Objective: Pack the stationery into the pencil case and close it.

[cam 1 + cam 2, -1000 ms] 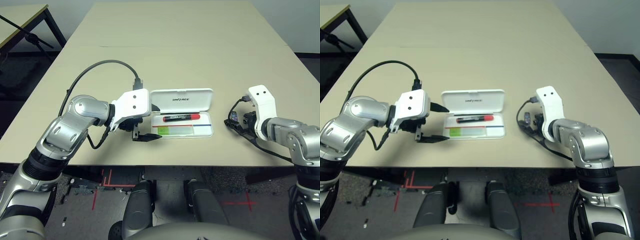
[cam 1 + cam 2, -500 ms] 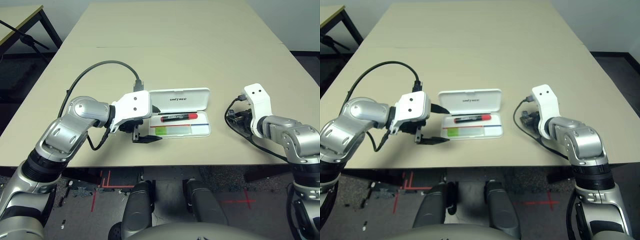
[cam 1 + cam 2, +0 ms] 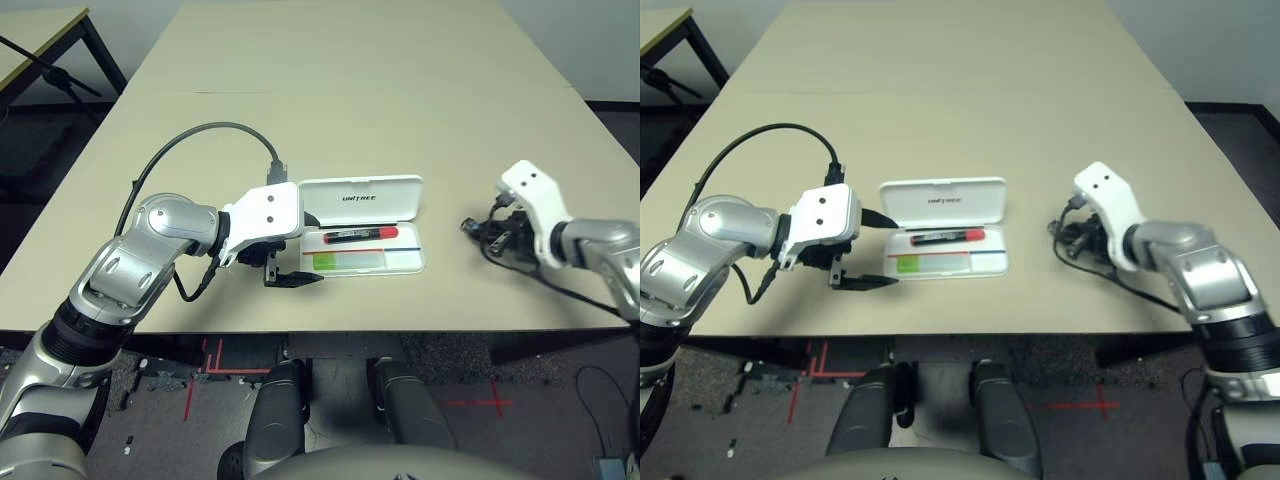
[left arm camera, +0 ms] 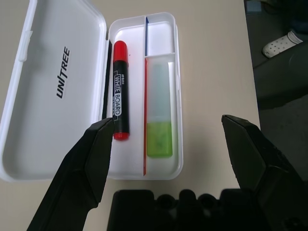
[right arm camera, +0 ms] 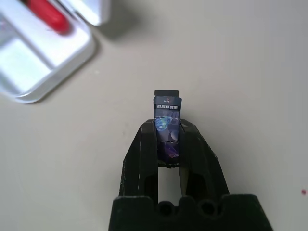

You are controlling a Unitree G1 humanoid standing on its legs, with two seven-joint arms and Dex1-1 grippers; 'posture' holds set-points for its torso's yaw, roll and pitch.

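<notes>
Silver forearms point(image 3: 122, 272) here, black ribbed bands point(image 3: 82, 332), white wrist housings point(image 3: 268, 212) dotted with dark screws (smart trim, that), black cables point(image 3: 200, 126) looping!

The right gripper point(image 5: 168, 126) is pinching a small dark piece point(image 5: 167, 134) with a patterned purple-blue wrapper between its two black fingers, over the bare desk point(image 5: 250, 106). Apart from them, the white case point(image 5: 60, 67) is lying open, with the red end of a marker point(image 5: 50, 17) showing inside it.
</notes>
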